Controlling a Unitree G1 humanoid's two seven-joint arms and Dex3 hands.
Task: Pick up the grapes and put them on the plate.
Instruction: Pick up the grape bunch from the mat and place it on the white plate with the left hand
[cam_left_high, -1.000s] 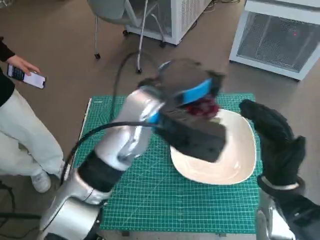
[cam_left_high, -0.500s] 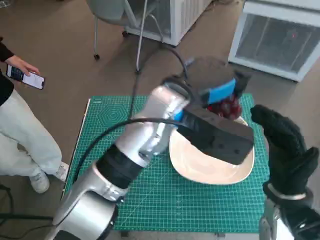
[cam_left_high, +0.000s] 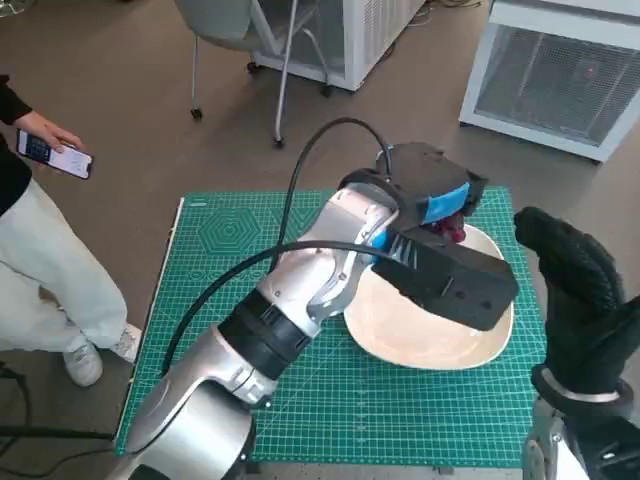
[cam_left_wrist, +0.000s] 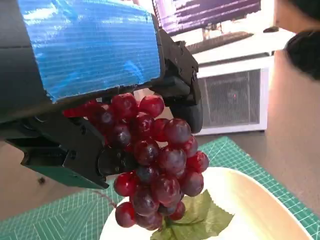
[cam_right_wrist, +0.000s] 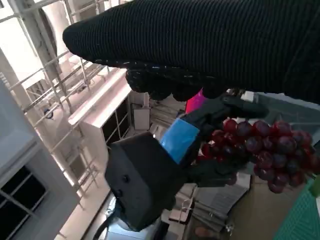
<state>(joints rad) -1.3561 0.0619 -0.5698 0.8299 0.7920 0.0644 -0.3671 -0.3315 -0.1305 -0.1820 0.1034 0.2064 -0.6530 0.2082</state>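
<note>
- The left hand (cam_left_high: 425, 195) gripped the bunch of red grapes (cam_left_wrist: 152, 160) at its upper part, black fingers (cam_left_wrist: 187, 107) clamped round the top berries while the rest of the cluster hung free below
- The grapes were in the air over the far side of the white plate (cam_left_high: 470, 350), not touching it; in the head view only a few berries (cam_left_high: 447, 228) showed under the blue-taped back of the hand
- A green leaf (cam_left_wrist: 200, 220) hung at the bottom of the bunch, just above the plate's surface (cam_left_wrist: 260, 205) in the left wrist view
- The bunch looked light and loosely jointed: it draped from the grip rather than holding a stiff shape, so it would probably swing on any quick move
- The berries were glossy and smooth, likely slippery under hard fingers; whether they were real or plastic could not be told, and if real they would bruise or pop off under a hard squeeze
- The best hold seemed to be high on the cluster away from the leaf, as taken there, since the lower berries offered nothing firm
- The right hand (cam_left_high: 575, 300) in its black glove was raised beside the plate's near right edge, holding nothing, fingers apart
- The plate sat on a green cutting mat (cam_left_high: 250, 250) on the bench
- A person (cam_left_high: 40, 250) stood to the side holding a phone (cam_left_high: 55, 155)
</note>
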